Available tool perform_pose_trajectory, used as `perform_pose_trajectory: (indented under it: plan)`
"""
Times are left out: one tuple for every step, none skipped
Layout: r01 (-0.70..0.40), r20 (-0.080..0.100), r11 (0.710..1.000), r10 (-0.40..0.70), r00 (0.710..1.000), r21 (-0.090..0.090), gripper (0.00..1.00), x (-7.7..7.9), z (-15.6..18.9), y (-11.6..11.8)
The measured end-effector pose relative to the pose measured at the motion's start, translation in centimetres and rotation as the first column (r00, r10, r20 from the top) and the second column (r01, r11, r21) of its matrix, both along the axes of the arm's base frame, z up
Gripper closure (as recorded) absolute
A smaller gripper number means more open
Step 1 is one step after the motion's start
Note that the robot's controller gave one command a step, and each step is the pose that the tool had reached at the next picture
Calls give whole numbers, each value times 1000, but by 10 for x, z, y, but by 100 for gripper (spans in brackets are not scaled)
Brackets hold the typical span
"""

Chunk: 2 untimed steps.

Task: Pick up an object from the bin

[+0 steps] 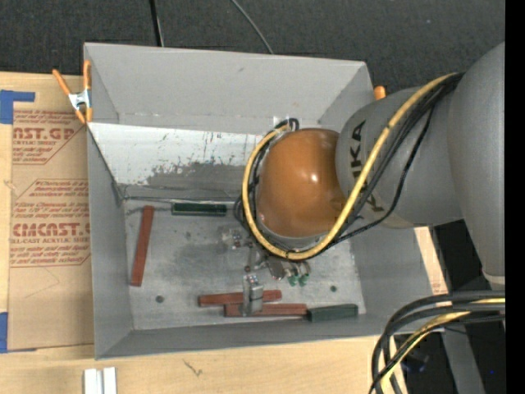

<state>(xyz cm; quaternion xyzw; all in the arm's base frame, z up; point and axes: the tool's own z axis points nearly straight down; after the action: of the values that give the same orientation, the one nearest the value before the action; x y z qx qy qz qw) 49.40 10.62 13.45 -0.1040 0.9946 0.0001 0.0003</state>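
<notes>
Red-brown sticks (283, 309) — two of them, flat and overlapped — lie along the lower edge of the bin floor, low in the frame and a little right of centre. My hand (252, 295) is down right on top of them, near where they cross. Whether it is spread or pressed together I cannot tell from here. Both sticks look flat on the metal, so I judge nothing is lifted: the reach is made, the grip and the raise are left. Just beside their right end lies a dark green stick (332, 311). Further off, a second green stick (198, 208) sits at the foot of the back slope, and a lone red-brown stick (142, 245) lies at left. My orange cover (295, 183) hangs over the middle of the grey bin (221, 80).
</notes>
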Motion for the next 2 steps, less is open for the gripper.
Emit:
perform_pose_trajectory:
  plan:
    - [206, 0, 979, -206, 979, 1, 0, -2, -50, -9]
    - [170, 3, 985, -170, 985, 0, 100, -7, -62, 11]
